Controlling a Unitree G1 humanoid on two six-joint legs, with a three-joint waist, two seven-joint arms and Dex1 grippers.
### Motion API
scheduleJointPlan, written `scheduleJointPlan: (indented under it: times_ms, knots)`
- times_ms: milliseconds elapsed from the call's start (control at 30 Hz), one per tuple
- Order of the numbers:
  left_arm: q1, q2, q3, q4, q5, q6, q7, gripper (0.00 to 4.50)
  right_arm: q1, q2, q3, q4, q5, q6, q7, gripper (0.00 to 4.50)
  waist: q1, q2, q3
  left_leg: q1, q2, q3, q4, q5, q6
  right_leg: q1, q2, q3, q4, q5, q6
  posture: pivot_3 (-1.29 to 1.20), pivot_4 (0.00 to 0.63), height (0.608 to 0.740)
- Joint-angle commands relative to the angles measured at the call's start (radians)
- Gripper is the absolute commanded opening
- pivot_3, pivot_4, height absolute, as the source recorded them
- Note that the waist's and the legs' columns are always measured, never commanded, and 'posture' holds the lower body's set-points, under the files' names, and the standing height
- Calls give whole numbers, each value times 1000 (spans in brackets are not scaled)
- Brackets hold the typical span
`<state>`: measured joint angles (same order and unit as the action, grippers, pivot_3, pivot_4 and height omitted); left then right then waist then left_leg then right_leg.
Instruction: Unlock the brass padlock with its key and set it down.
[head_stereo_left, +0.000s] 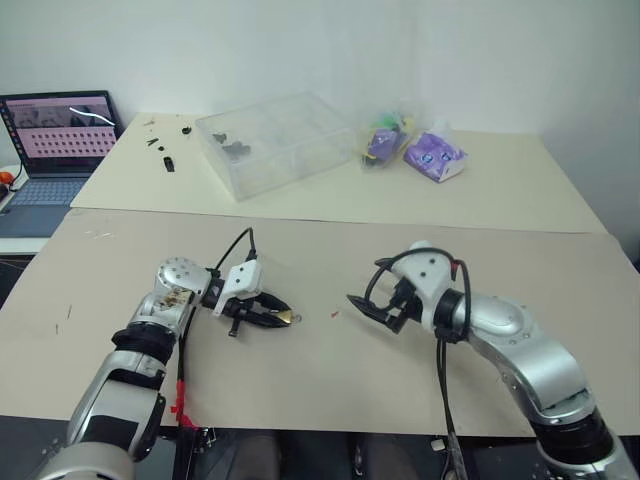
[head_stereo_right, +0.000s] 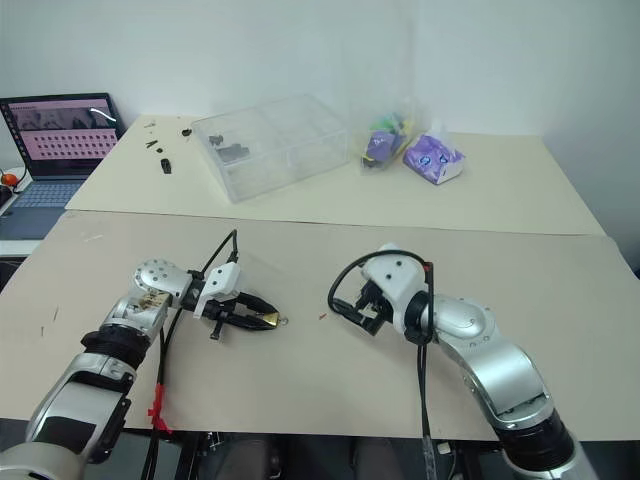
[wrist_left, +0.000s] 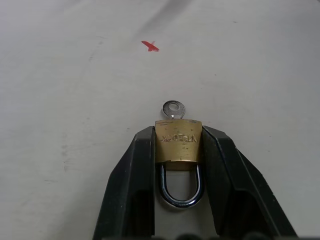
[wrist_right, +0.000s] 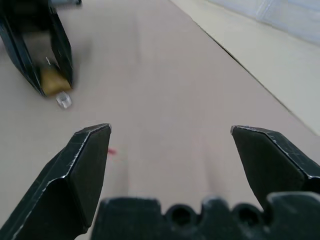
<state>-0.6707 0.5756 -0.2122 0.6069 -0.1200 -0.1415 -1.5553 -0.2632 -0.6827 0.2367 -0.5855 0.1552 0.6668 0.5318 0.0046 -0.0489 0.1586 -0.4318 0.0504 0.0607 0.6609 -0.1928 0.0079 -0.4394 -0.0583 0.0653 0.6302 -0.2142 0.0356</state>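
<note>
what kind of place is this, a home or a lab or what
Probably a lab or office test room, not a home: plain tables against a bare white wall, an open laptop on a side desk, and a clear plastic parts box with small hardware loose beside it.

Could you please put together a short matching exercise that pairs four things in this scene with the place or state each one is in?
Things:
1. brass padlock
2. key
3. right gripper
4. red speck

Places or states:
A. lying on the tan tabletop between the two grippers
B. fingers spread wide, holding nothing
C. clamped by its sides between the left gripper's fingers
D. its round silver head sticking out of the lock's bottom end

Pairs: 1-C, 2-D, 3-B, 4-A
</note>
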Motion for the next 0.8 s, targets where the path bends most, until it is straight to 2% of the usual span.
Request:
scheduleJointPlan:
  times_ms: [33,100,200,300,400,567,800]
  knots:
    - [-87,78,72,-152,-64,129,-2,836,22,-104,65,-21,-188,-234,20,4500,-3,-1,1,-1,0,0,0,0,0,-1,0,0,0,0,0,0,150,740]
    - [-92,122,88,-238,-94,211,-16,836,21,-149,96,-2,-314,-385,-6,4500,-7,-1,1,-3,0,-1,0,0,0,-2,1,0,0,0,0,0,150,740]
    - [-79,176,112,-401,-165,366,-21,836,4,-192,127,54,-569,-687,-154,4500,-20,-1,1,-2,0,0,0,0,0,-2,0,0,0,-1,12,0,150,740]
    - [-55,185,122,-517,-224,481,7,836,-23,-163,126,101,-734,-908,-320,4500,-23,-1,1,-2,0,0,0,0,0,-2,0,0,0,-2,13,0,150,740]
    - [-25,190,112,-592,-241,517,21,836,-61,-139,162,170,-913,-1055,-440,4500,-25,-1,1,-1,0,0,0,0,0,-2,1,0,1,-3,11,0,150,740]
    - [-30,187,112,-621,-252,550,46,836,-98,-56,202,218,-1010,-1183,-478,4500,-24,-1,1,0,0,0,0,0,0,-1,1,1,2,-6,6,0,150,740]
    - [-31,179,106,-648,-265,569,70,836,-146,13,188,275,-1041,-1256,-470,4500,-24,-1,1,0,-1,0,0,0,0,0,1,1,2,-5,6,0,150,740]
